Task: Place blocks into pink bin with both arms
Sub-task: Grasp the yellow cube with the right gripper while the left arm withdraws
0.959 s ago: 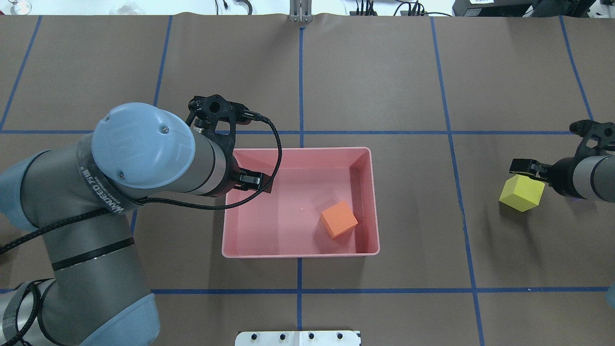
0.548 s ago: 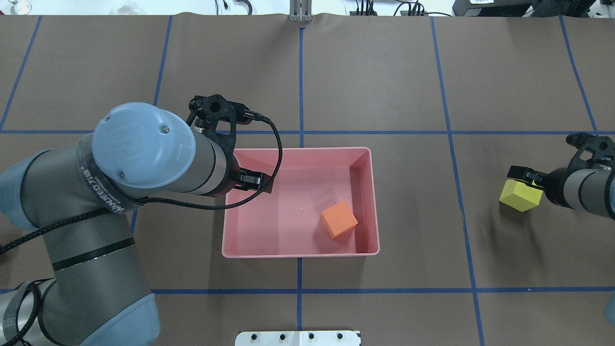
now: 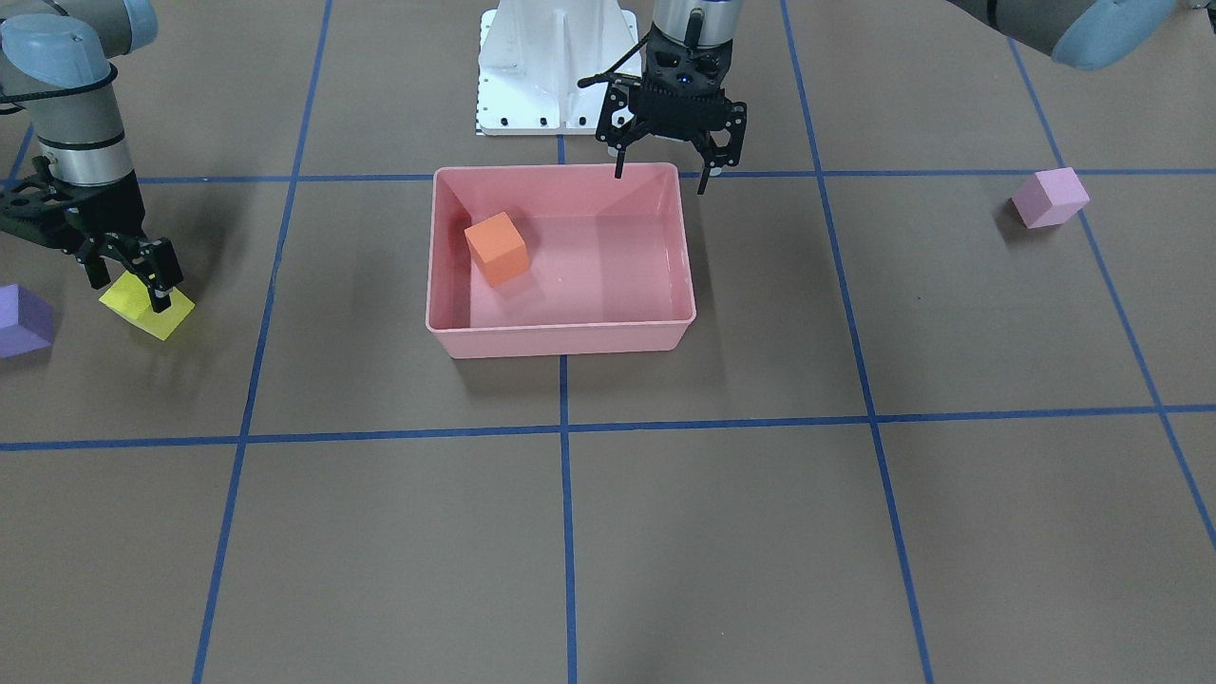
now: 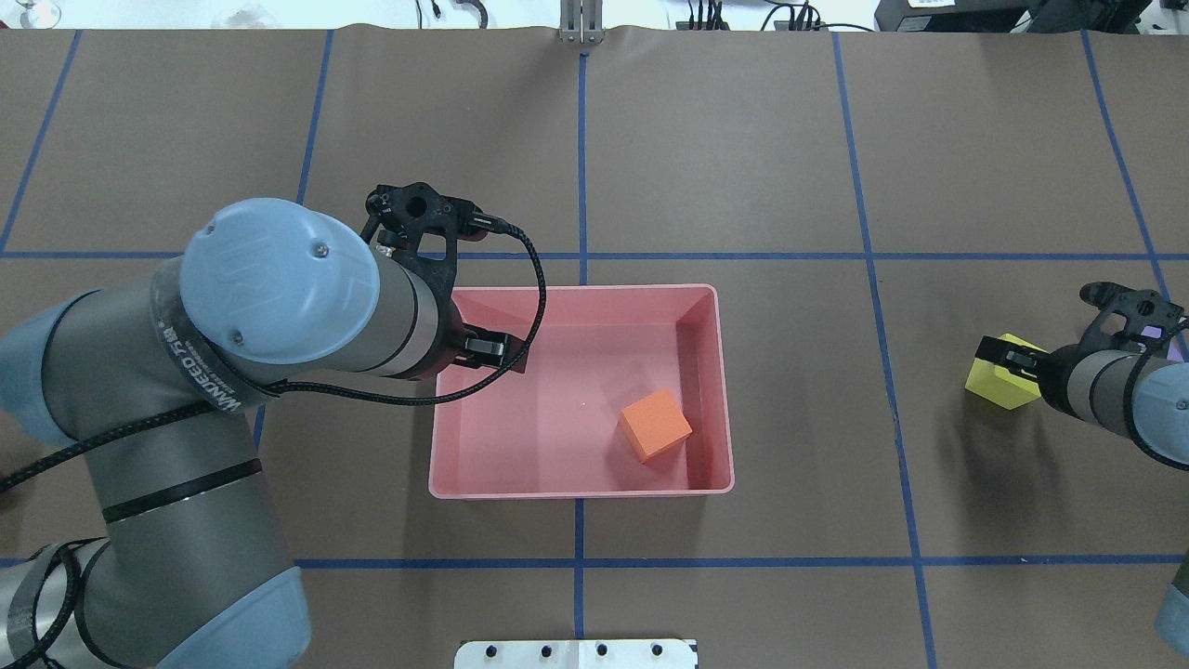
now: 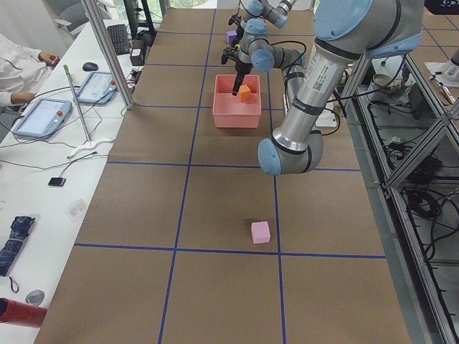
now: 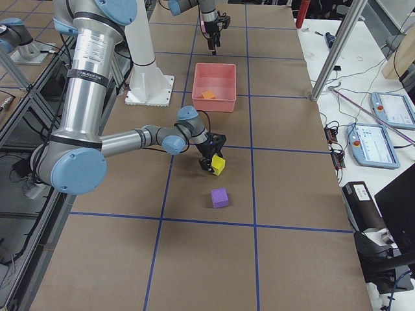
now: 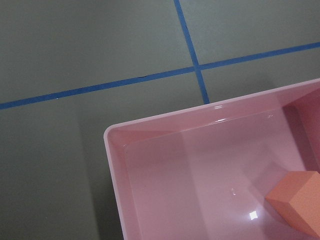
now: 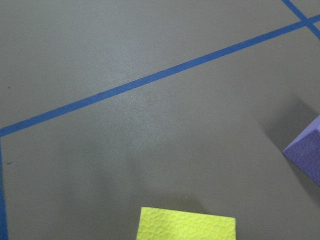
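The pink bin (image 3: 560, 328) holds the orange block (image 3: 496, 247), which also shows in the overhead view (image 4: 656, 425). My left gripper (image 3: 662, 182) is open and empty, hovering over the bin's corner nearest the robot base. My right gripper (image 3: 129, 294) is open and low, with a finger on either side of the yellow block (image 3: 133, 306), which rests on the table. The purple block (image 3: 19, 321) lies just beyond it. The pink-lilac block (image 3: 1050, 197) lies far out on my left side and is outside the overhead view.
The white base pedestal (image 3: 532, 66) stands behind the bin. Blue tape lines grid the brown table. In the right wrist view the purple block (image 8: 307, 152) is close to the yellow block (image 8: 185, 225).
My right gripper has moved down and over the yellow block, which has stayed in place. My left arm and the orange block have not moved.
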Robot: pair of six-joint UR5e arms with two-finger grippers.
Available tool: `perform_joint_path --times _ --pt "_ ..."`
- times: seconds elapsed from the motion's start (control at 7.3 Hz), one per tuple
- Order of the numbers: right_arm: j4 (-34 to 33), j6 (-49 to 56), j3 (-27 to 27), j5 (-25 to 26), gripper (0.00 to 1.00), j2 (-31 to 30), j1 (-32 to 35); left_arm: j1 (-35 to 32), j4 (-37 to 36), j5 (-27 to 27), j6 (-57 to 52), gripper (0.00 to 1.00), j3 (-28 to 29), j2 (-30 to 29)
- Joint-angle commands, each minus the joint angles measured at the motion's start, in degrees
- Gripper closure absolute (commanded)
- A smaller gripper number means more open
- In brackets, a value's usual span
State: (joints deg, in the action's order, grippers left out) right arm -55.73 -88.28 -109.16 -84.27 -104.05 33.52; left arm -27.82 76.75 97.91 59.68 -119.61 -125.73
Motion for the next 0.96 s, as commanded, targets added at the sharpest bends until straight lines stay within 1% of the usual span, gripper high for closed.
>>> perform_joint_path --times 0.0,0.14,0.27,0.41,0.55,0.69,0.82 --pt "0.0 -0.1 0.7 3.0 0.15 0.2 -1.9 0.0 0.2 0.0 -0.3 0.00 0.4 0.3" --pt "-0.1 0.1 0.7 3.3 0.75 0.5 -2.2 -0.9 0.2 -0.1 -2.5 0.00 0.4 1.1" --pt "-0.1 0.3 0.6 3.3 0.99 0.7 -2.4 -3.4 0.4 0.1 -6.3 0.00 0.4 2.6" --pt "-0.1 0.6 -0.7 3.1 1.00 0.8 -2.4 -7.2 0.4 3.0 -11.7 0.00 0.5 3.6" --pt "-0.4 2.1 -2.6 2.7 1.00 0.9 -2.5 -12.6 0.5 10.2 -19.8 0.00 0.3 6.4" --pt "-0.4 8.8 -4.2 2.4 1.00 1.0 -2.2 -17.7 1.2 15.2 -27.5 0.00 -0.2 10.7" --pt "-0.4 13.7 -6.3 0.1 1.00 1.1 -2.0 -22.8 5.6 18.2 -35.0 0.00 -0.2 17.3"
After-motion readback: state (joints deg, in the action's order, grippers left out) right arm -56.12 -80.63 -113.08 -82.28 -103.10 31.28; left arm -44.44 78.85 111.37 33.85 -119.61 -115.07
